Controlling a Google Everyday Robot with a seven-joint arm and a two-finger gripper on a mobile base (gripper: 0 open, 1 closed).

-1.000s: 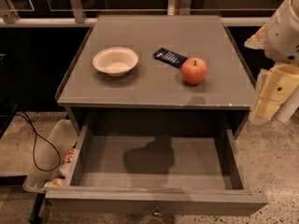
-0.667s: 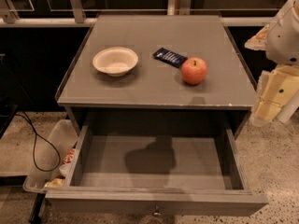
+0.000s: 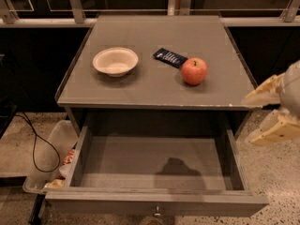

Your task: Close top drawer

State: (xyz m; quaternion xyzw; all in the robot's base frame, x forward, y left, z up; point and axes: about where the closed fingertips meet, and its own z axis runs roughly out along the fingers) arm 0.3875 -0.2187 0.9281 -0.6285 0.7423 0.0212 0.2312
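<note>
The top drawer (image 3: 154,163) is pulled fully out of the grey cabinet, wide, shallow and empty inside. Its front panel (image 3: 154,205) runs along the bottom edge of the camera view, with a small round metal knob (image 3: 158,213) at its centre. My gripper (image 3: 269,114) is at the right edge, beside the cabinet's right front corner and above the drawer's right side. Its two cream fingers (image 3: 265,92) are spread apart and hold nothing. It touches neither the drawer nor the cabinet.
On the cabinet top (image 3: 140,88) stand a white bowl (image 3: 115,61), a dark snack packet (image 3: 169,57) and a red apple (image 3: 194,71). A clear plastic bin (image 3: 49,153) and a black cable (image 3: 35,144) lie on the floor at left. A railing runs behind.
My gripper has come lower and further forward along the right edge, now beside the cabinet's front corner. The drawer has not moved.
</note>
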